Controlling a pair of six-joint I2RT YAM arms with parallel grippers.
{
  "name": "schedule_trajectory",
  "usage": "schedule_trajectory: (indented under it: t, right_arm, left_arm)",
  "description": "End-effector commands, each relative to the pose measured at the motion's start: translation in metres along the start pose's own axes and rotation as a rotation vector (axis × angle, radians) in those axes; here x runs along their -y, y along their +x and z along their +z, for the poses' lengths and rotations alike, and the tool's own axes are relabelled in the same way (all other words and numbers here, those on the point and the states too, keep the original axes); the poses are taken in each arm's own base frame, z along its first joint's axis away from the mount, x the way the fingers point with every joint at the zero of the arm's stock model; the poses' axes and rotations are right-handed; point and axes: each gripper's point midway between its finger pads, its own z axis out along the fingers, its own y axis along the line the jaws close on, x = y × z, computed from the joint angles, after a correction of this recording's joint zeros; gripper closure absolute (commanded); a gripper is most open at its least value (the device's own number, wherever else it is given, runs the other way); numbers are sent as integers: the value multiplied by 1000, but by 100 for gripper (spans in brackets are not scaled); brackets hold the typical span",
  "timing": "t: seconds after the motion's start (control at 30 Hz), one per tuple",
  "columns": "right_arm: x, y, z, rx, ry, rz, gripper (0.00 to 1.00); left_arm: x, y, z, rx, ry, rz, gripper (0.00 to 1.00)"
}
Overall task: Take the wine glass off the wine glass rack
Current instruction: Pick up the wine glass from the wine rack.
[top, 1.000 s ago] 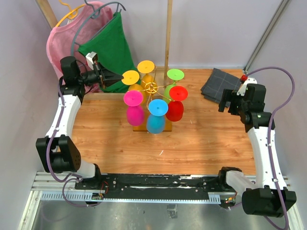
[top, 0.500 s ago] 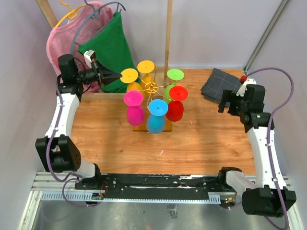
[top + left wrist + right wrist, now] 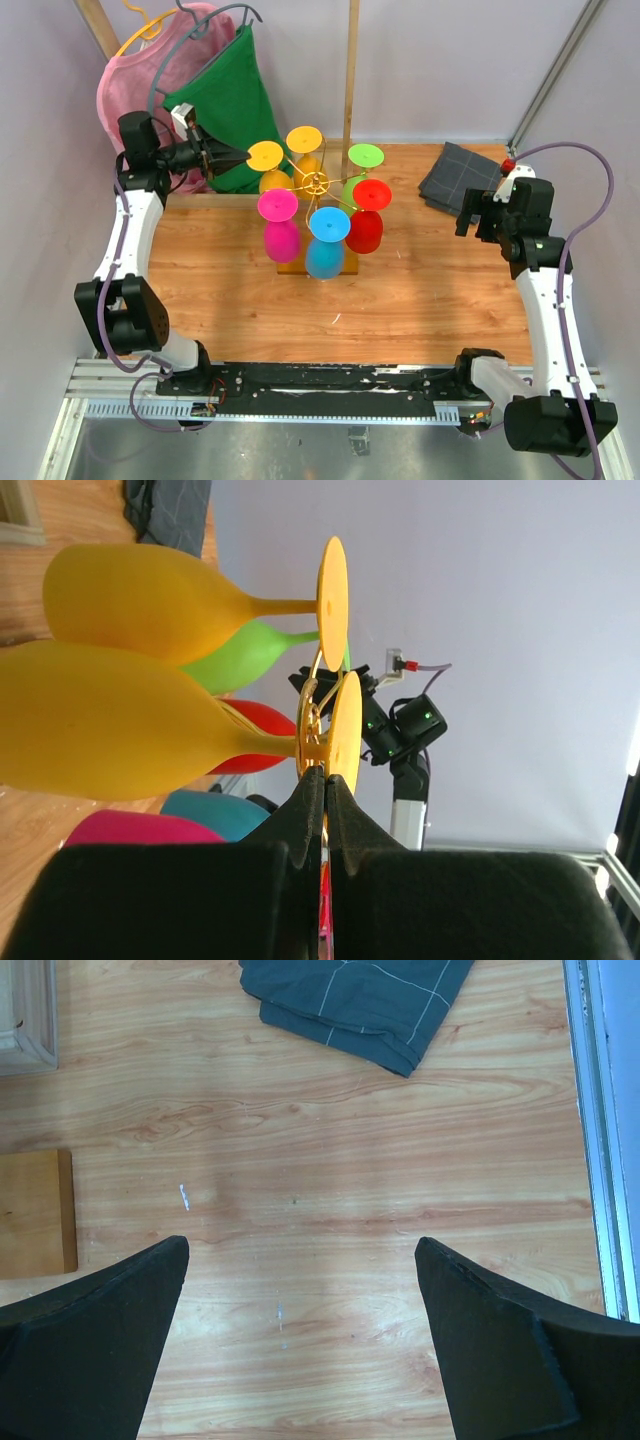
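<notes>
The gold wire wine glass rack (image 3: 315, 183) stands on a square light-wood base (image 3: 290, 266) at the table's middle, with several coloured glasses hanging upside down. My left gripper (image 3: 243, 157) is shut on the rim of the foot of a yellow wine glass (image 3: 265, 155) at the rack's back left. In the left wrist view the fingertips (image 3: 312, 785) pinch that yellow foot disc (image 3: 346, 730), with the gold wire (image 3: 310, 695) just behind. My right gripper (image 3: 300, 1260) is open and empty over bare table at the right.
Pink, blue, red, green and a second yellow glass (image 3: 304, 139) hang on the rack. A clothes frame with a pink and a green garment (image 3: 225, 105) stands behind my left gripper. A wooden post (image 3: 351, 70) rises behind the rack. A folded grey cloth (image 3: 460, 172) lies back right.
My left gripper has drawn back a little to the left, and the yellow glass's foot has slid left with it, outward along its rack arm. The right arm has not moved.
</notes>
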Motion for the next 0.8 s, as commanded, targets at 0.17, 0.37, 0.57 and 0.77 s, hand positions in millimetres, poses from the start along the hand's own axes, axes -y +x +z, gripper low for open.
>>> schedule_trajectory:
  t: [0.17, 0.37, 0.57, 0.77]
  right_arm:
    - [8, 0, -3, 13, 30, -14, 2]
    - [8, 0, -1, 9, 30, -11, 2]
    - [8, 0, -1, 6, 31, -13, 2]
    - [9, -1, -1, 9, 37, -15, 2]
  left_arm:
    - [10, -7, -1, -10, 14, 36, 100]
    - [10, -11, 1, -10, 15, 38, 100]
    - [10, -17, 3, -10, 17, 40, 100]
    - [10, -23, 5, -7, 18, 39, 100]
